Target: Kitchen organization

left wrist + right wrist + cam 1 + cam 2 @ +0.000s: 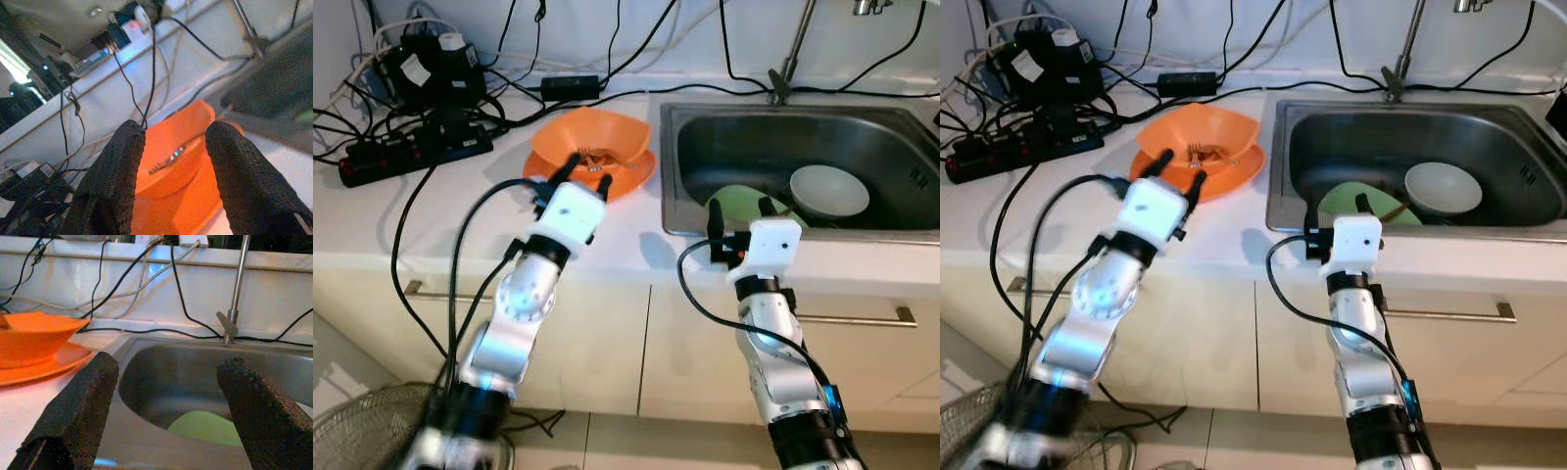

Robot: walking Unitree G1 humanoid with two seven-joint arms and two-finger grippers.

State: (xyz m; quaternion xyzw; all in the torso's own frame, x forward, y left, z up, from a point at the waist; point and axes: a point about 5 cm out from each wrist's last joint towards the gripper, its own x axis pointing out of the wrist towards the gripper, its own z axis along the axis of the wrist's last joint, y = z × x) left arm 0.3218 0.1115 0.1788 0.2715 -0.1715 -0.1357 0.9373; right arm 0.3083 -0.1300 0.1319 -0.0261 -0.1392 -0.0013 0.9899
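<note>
While your left tool [576, 172] hangs with its fingers spread just short of the shallow orange plastic bowl [590, 140], which sits on a flat orange plate [636, 172] on the white desk [460, 211], your right tool [738, 214], also released, hovers at the front rim of the stainless steel sink [671, 176]. A metal fork [597, 157] rests in the bowl and could slide out if you tip it. Loose black cables [509, 69] and a black power strip [416, 157] lie near water. A pale green plate [736, 203] and round white bowl [828, 190] wait in the sink. No writing is legible.
</note>
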